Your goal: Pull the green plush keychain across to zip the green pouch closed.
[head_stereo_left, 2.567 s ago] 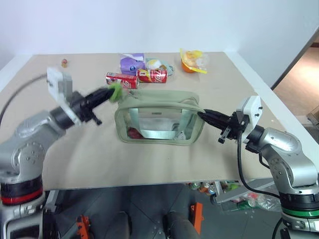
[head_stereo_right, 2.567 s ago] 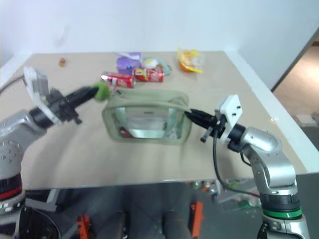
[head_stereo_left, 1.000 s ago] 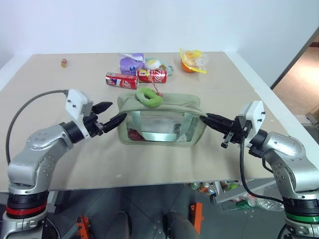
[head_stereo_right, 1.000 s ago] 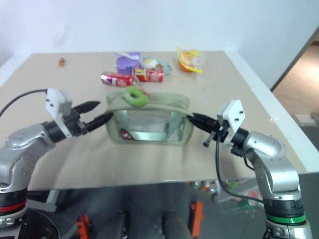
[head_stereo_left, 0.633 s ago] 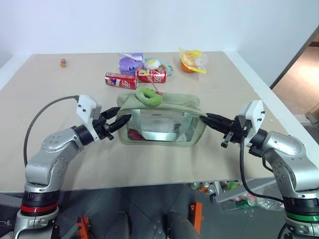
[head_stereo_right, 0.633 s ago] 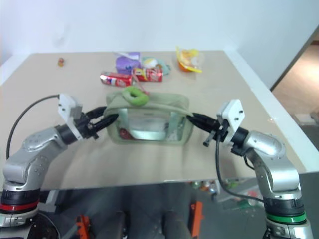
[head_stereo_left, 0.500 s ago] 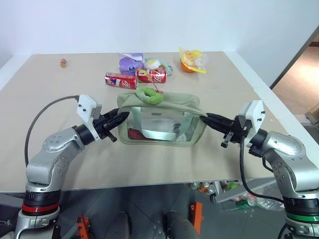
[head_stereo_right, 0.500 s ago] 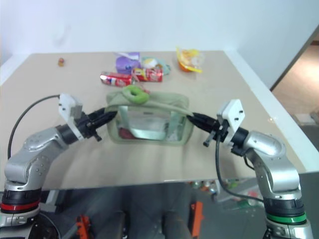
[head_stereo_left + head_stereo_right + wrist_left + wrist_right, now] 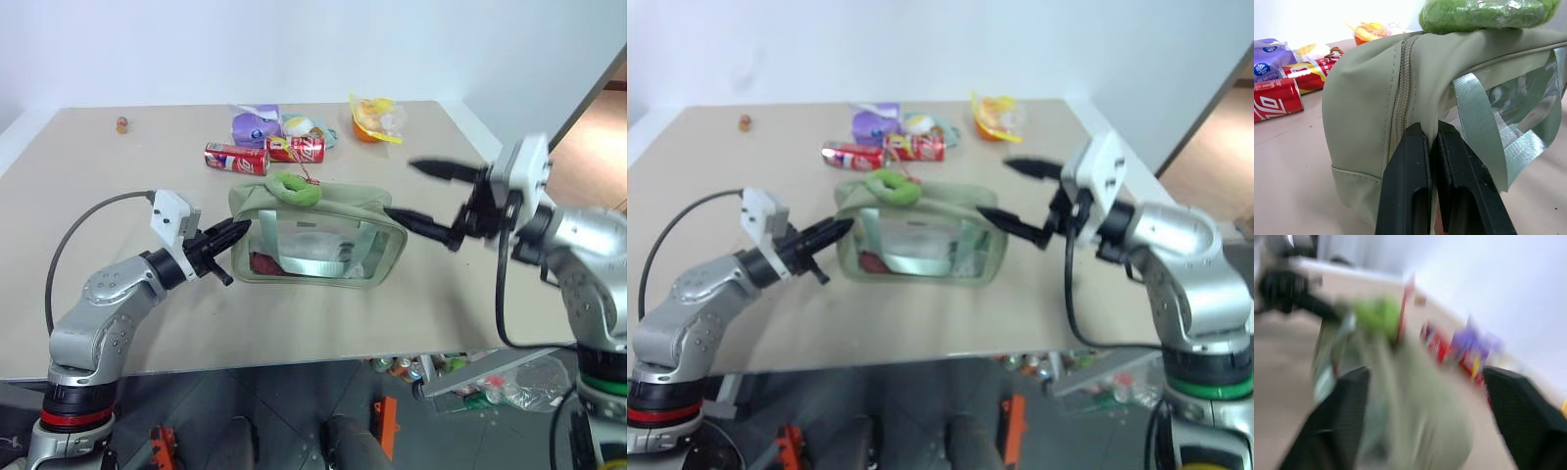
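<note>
A: One green plush keychain [image 9: 292,188] lies on top of the green pouch [image 9: 315,235] at its left end, seen from the head camera, its pink-red cord trailing off toward the cans behind. Why is it parked there?

B: It hangs from the zipper pull, by the look of it, so the slider likely sits at that end and the whole run of the zip waits to be drawn toward three o'clock.

A: And the left gripper [image 9: 238,229]?

B: At nine o'clock of the pouch, fingers [image 9: 1405,186] pressed together on the fabric of the end wall, just beside the zipper seam. That reads as an anchor: pin one end so the pouch cannot slide when the charm is pulled.

A: The right gripper [image 9: 423,194]?

B: At three o'clock, lifted above the pouch's right end, fingers [image 9: 411,221] spread wide, holding nothing. Likely the puller, though it is well apart from the charm.

A: What lies around?

B: Two red cans [image 9: 266,154] at twelve o'clock just behind the pouch; beyond them a purple packet [image 9: 255,124] and an orange item in a yellow and clear plastic wrapper; a small brown item [image 9: 121,124] far off at ten o'clock.

A: The setting?

B: A beige table [image 9: 127,255] with a pale rim, a plain white wall behind. Clutter shows on the floor under its near edge.
</note>
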